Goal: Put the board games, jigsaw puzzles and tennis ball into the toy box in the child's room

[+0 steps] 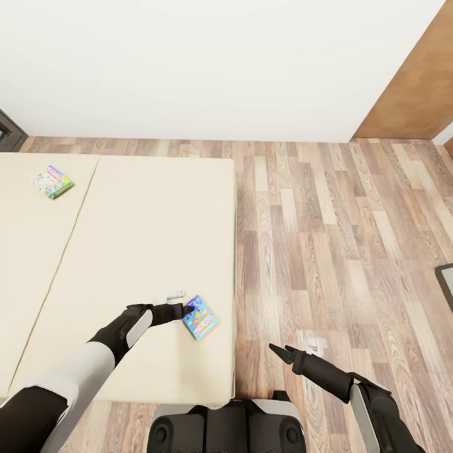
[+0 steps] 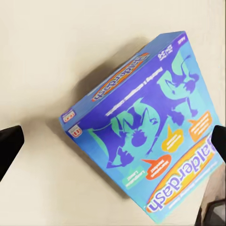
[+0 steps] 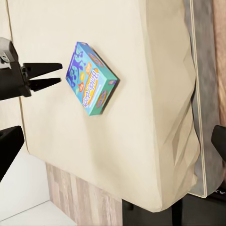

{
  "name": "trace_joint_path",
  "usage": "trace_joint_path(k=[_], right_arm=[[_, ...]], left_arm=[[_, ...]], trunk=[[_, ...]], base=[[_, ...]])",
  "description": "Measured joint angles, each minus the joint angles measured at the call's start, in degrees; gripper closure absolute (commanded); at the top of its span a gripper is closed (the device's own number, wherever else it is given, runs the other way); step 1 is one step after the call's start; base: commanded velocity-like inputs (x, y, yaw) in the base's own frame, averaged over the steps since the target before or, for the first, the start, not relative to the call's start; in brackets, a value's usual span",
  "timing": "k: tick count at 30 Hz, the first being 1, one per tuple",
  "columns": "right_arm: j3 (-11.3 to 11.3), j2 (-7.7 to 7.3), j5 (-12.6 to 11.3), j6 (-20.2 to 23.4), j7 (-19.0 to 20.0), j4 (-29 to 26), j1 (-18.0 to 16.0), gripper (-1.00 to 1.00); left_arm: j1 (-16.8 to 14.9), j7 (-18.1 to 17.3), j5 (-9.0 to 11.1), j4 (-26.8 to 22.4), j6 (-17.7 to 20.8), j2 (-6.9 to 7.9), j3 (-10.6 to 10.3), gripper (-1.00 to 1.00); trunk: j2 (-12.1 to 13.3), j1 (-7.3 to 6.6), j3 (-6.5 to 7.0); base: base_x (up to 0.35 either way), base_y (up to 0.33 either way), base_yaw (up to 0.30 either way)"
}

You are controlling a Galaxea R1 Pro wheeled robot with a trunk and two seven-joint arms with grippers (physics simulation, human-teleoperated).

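Head view, board game (image 1: 201, 318) at left claw (image 1: 188, 309) tips

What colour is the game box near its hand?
Blue board game box, orange lettering; clearest in left wrist view.

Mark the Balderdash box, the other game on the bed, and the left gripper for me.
Balderdash box (image 2: 150, 127): left wrist view, middle of its printed lid.
Green board game (image 1: 53, 182): head view, centre of its top.
Left gripper (image 1: 187, 309): head view, between its fingers.

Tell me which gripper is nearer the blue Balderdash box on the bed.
Left. The left gripper is at the Balderdash box, fingers open beside its edge. The right gripper hangs over the floor, off the bed.
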Motion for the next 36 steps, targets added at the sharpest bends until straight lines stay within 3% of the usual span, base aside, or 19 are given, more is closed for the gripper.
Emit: trace_joint_path(k=[10,21,36], right_arm=[[0.02,0.0,0.25,0.0,0.0,0.14,0.0,-1.0],[-0.01,0.0,0.4,0.0,-0.01,0.32,0.0,-1.0],[0.02,0.0,0.2,0.0,0.1,0.38,0.0,-1.0]], left_arm=[[0.0,-3.2,-0.21,0.0,-0.1,0.19,-0.04,-1.0],[0.0,-3.56,-0.25,0.0,-0.37,0.18,-0.04,-1.0],[0.0,-3.52,-0.28,0.0,-0.53,0.18,-0.04,-1.0]], trunk=[[0.0,0.0,-0.91],[0.0,0.0,-1.83],[0.0,0.0,-2.03]], base=[[0.0,0.0,0.0],[0.0,0.0,0.0],[0.0,0.0,0.0]])
